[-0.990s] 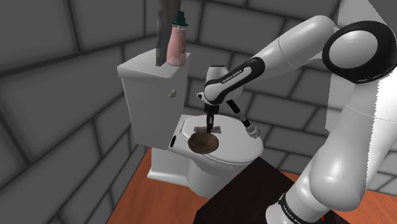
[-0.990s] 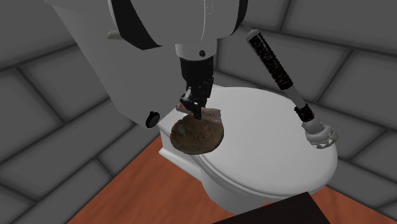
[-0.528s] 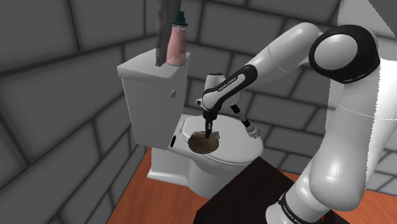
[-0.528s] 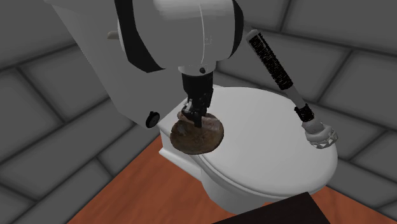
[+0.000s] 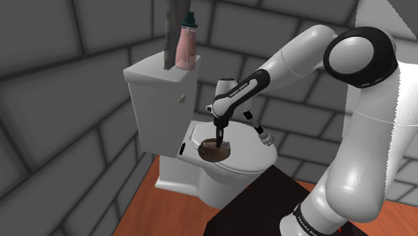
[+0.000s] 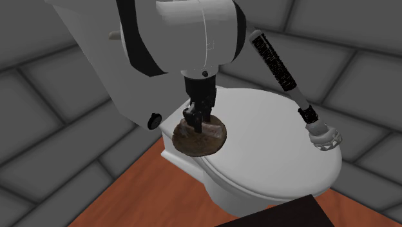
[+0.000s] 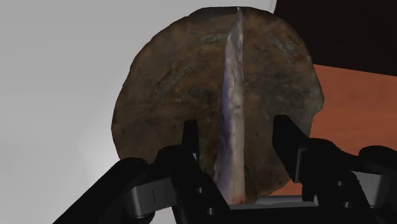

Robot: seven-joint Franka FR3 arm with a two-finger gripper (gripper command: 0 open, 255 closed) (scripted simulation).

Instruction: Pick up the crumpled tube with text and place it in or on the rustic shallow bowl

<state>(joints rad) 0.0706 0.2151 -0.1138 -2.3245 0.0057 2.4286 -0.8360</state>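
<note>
A brown, rough shallow bowl [image 7: 159, 83] sits on the white toilet lid near its hinge end, also seen as the bowl [image 6: 185, 144] and the bowl [image 5: 213, 154]. A thin, pale crumpled tube [image 7: 233, 95] lies across the bowl's middle; its pinkish end [image 6: 216, 131] shows beside the fingers. My gripper [image 7: 236, 126] hangs straight down over the bowl, open, one finger on each side of the tube and neither touching it. The gripper [image 6: 198, 121] sits just above the bowl, as does the gripper [image 5: 219, 141].
The toilet lid [image 6: 270, 138] is closed, with the tank [image 5: 161, 80] behind it carrying a pink bottle [image 5: 185, 47]. A black-handled brush [image 6: 290, 87] lies on the lid's far side. My black stand [image 5: 261, 208] is close by, on an orange-brown floor [image 6: 148, 193].
The gripper came down over the bowl with the tube shut in it, then its fingers parted. The tube now lies in the bowl.
</note>
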